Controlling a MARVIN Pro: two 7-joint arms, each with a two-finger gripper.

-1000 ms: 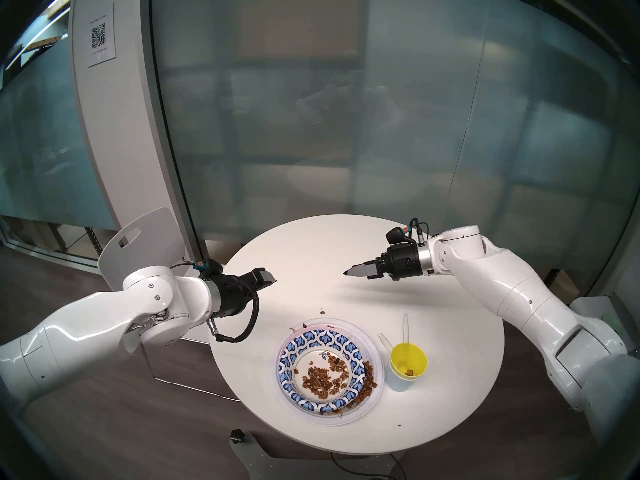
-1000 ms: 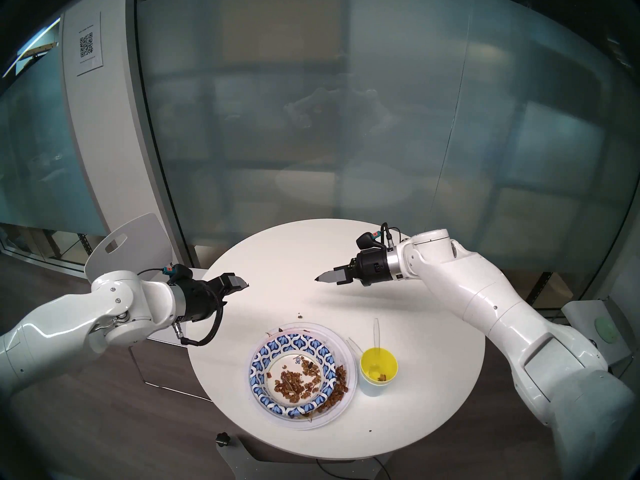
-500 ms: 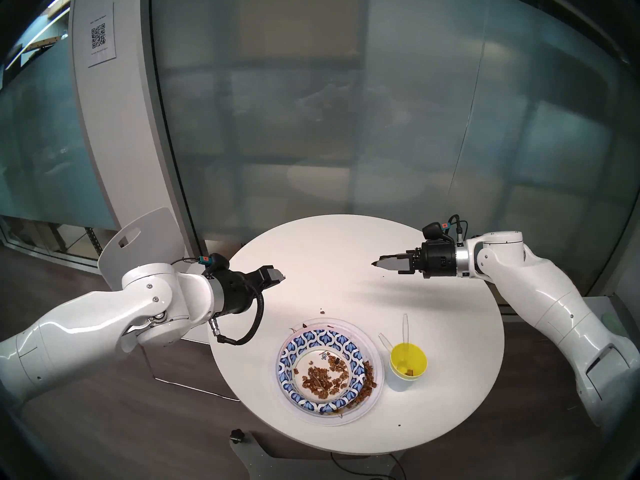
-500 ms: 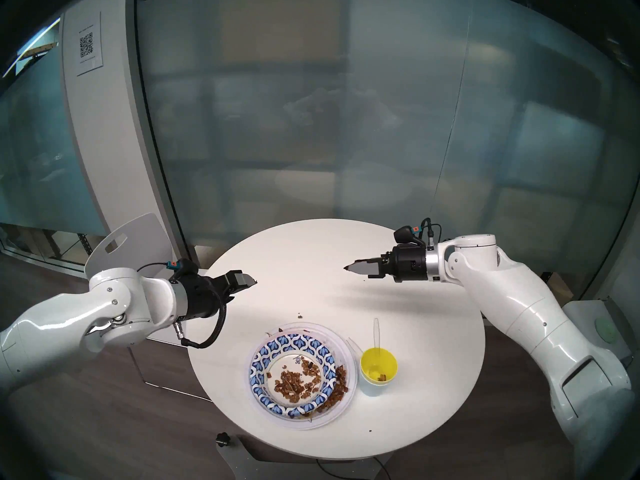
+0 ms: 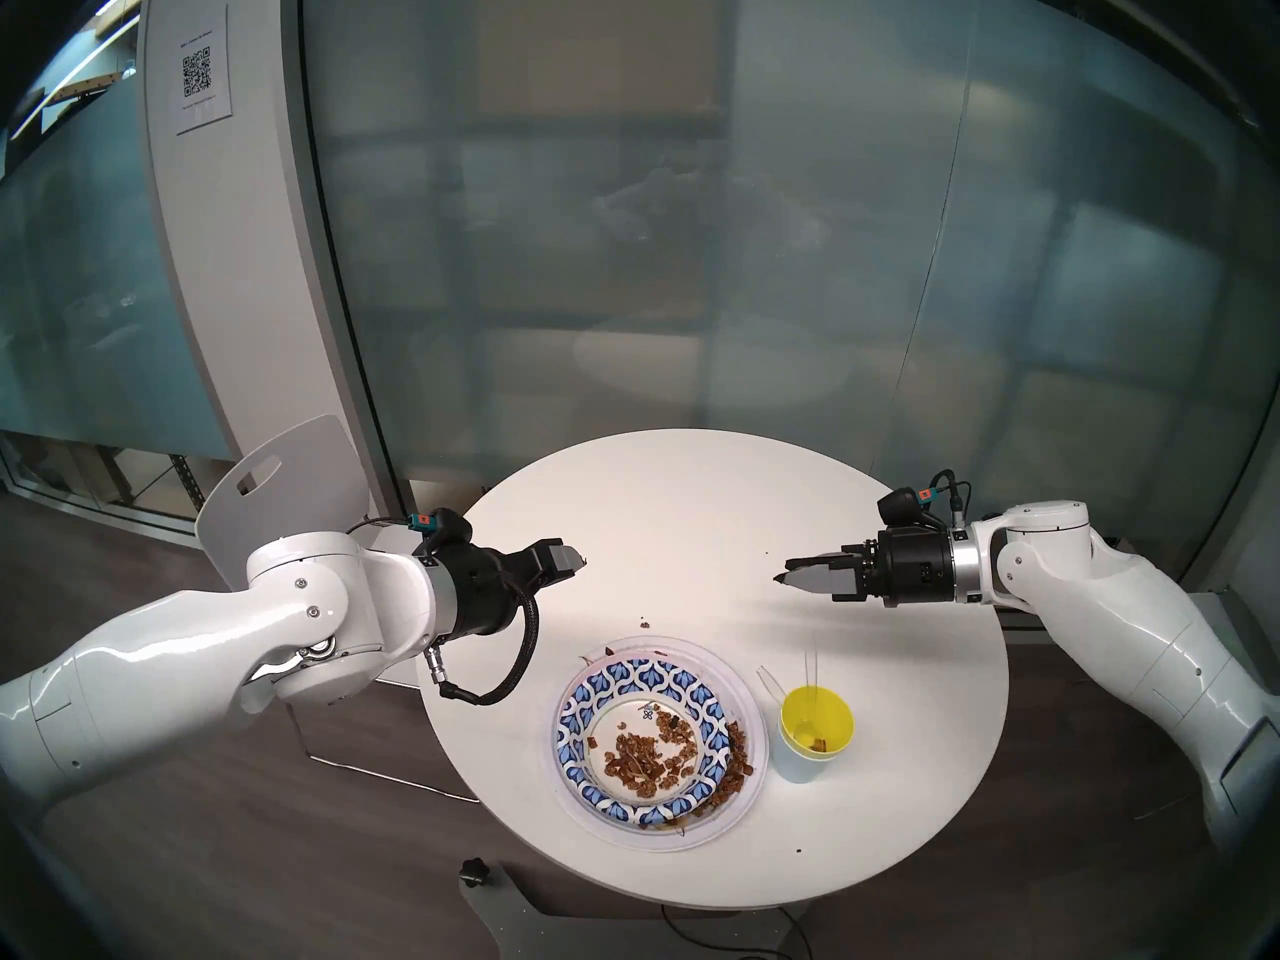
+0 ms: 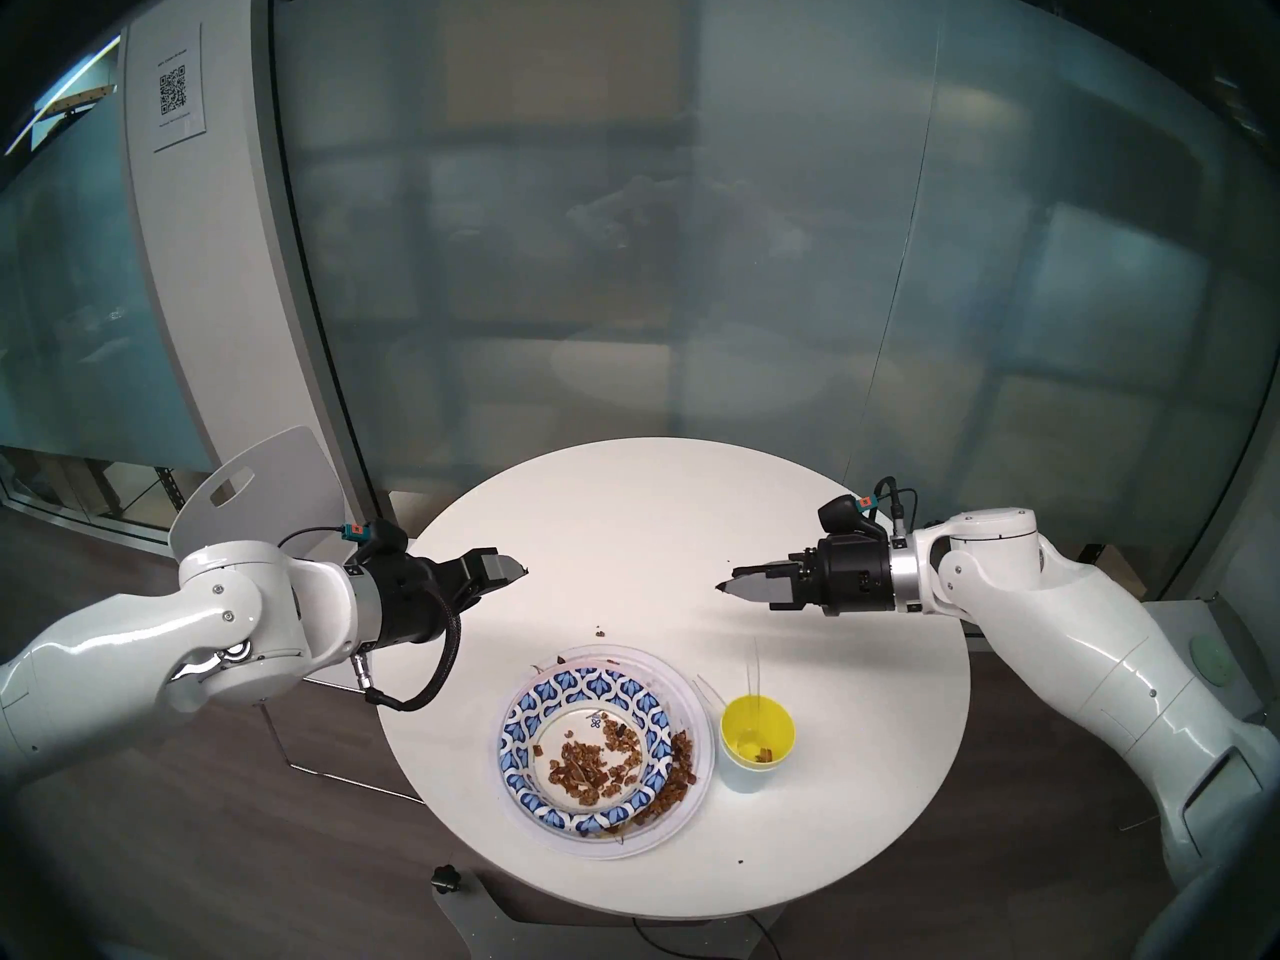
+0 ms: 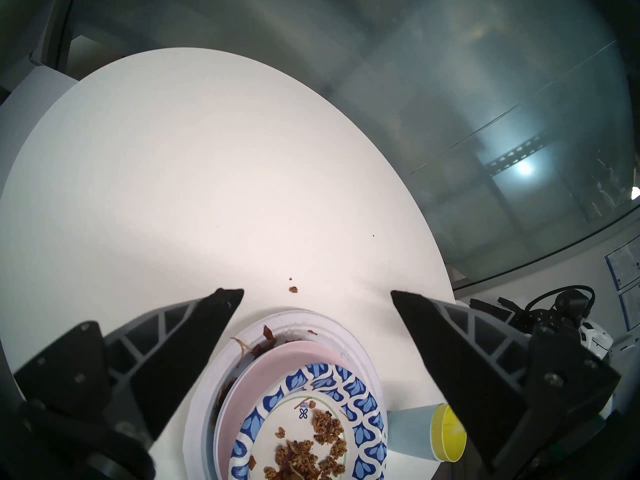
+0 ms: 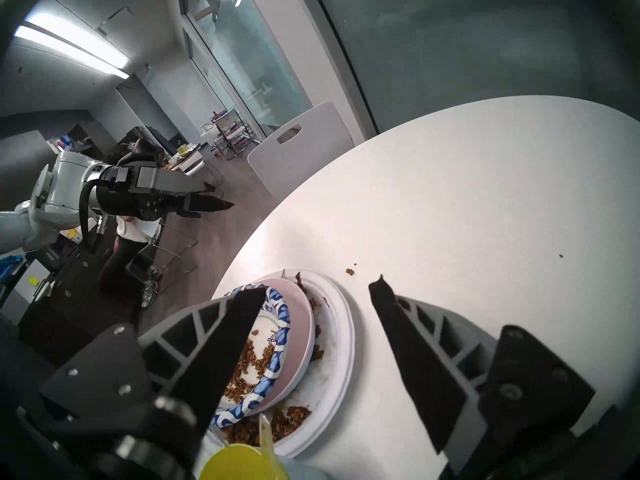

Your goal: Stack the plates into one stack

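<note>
Above the table's [image 5: 623, 508] far half, your left gripper [image 7: 317, 295] hangs with its fingers spread wide and nothing between them; your right gripper [image 8: 318, 288] is also parted and empty, off toward the right edge. Both are well apart from the stack [image 5: 661, 740], which sits near the front edge, just beside the yellow cup [image 5: 817, 730]. The patterned paper plate [image 7: 346, 385] lies uppermost, off-centre on the pink plate [image 7: 294, 358], with the large white plate [image 7: 353, 344] as base. Expect the paper one to be light and bendy; the crumbs [image 5: 647, 758] on it will likely spill if you tilt it. If you must shift anything, pinch the white plate's rim, which looks stiffest, and keep it level.
</note>
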